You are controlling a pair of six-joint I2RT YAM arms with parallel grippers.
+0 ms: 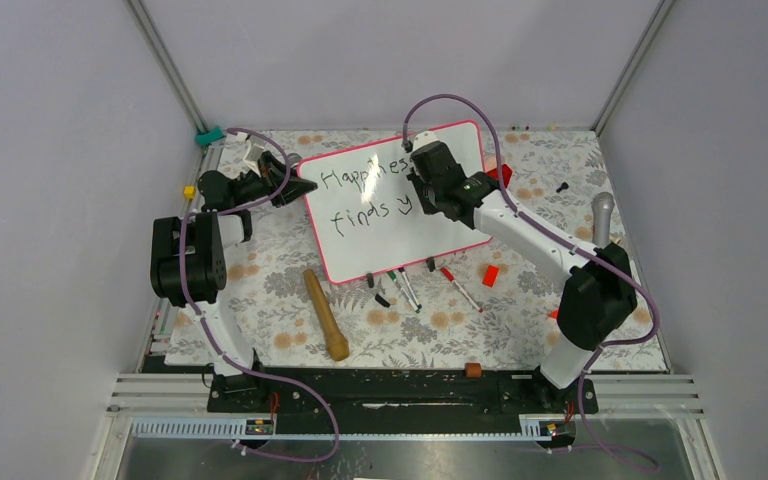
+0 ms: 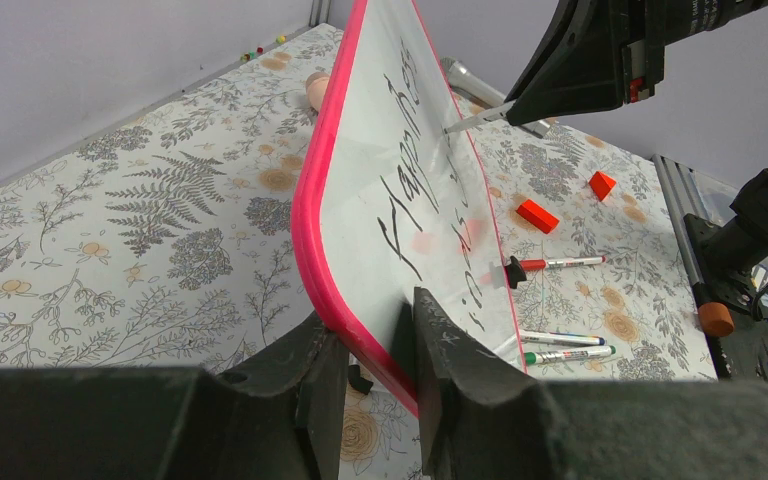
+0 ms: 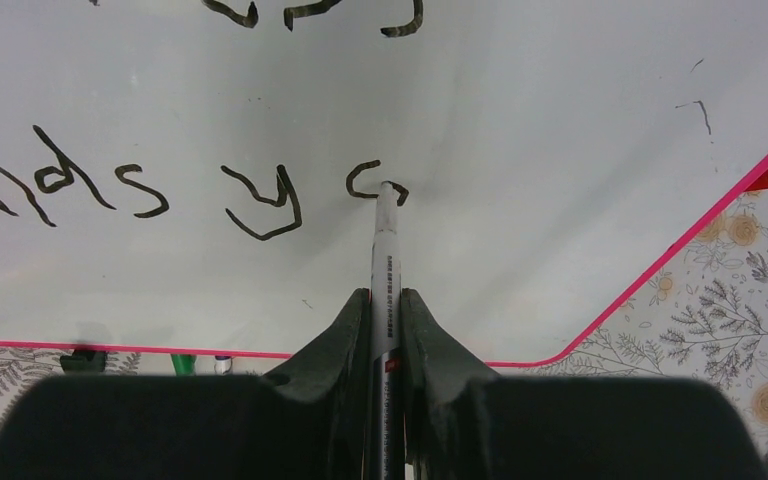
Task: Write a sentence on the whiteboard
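Right hand gripping marker, tip on whiteboard

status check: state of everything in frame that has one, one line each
whiteboard: tilted up off the table, held at its edge
left gripper: shut on the whiteboard's pink frame
right gripper: shut on the marker
marker: uncapped, tip touching the board
sentence: unfinished, second line reads "finds y" plus a half-drawn "o"
loose markers: lying flat on the table, not held
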